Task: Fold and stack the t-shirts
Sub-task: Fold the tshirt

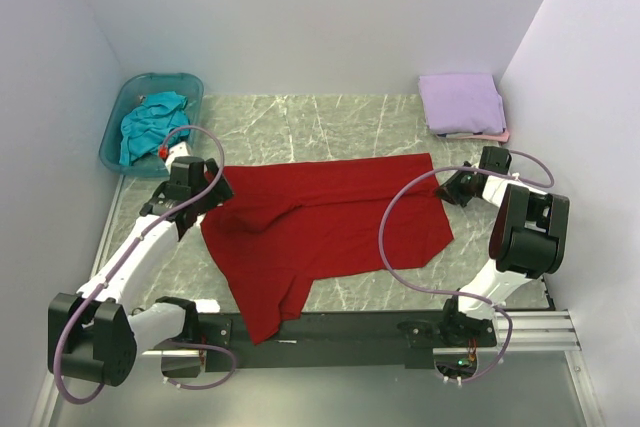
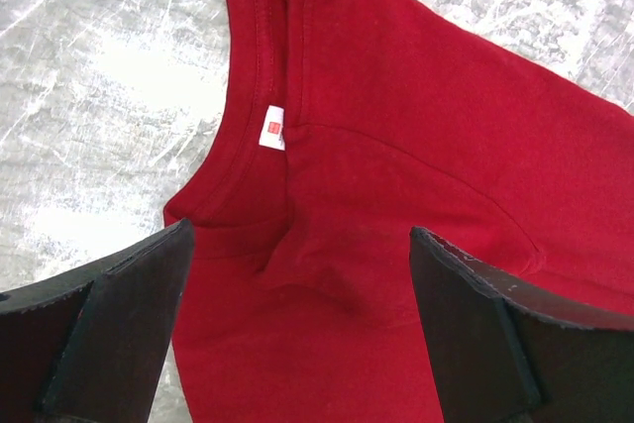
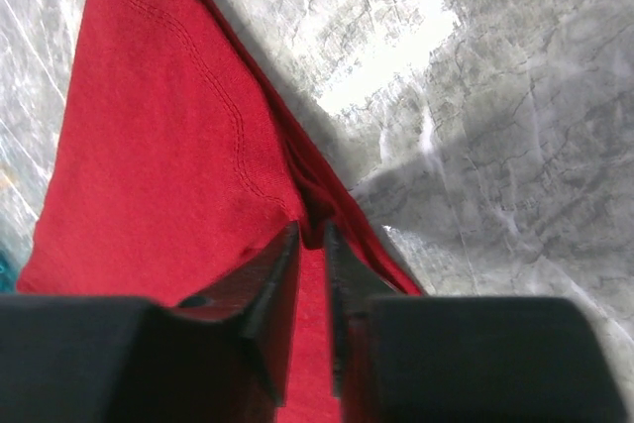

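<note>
Over at the far left, the teal shirt (image 1: 150, 125) sits bunched in the plastic tub (image 1: 115, 132). Next, the left gripper (image 2: 302, 255) hangs wide open and empty just above the collar (image 2: 248, 96) of the red shirt (image 1: 330, 222), which lies spread mid-table, a bit rumpled. Then the right gripper (image 3: 312, 240) is pinched nearly closed on its right edge. Far right corner: the lavender shirt (image 1: 460, 102), folded on the pale pink shirt (image 1: 495, 135).

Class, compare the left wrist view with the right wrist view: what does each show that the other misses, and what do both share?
Left wrist only: the collar's white label, framed by the wide-open left gripper. Right wrist only: the right gripper pinching a fold at the cloth's stitched edge. Both: the deep red t-shirt lying on the marble table.
</note>
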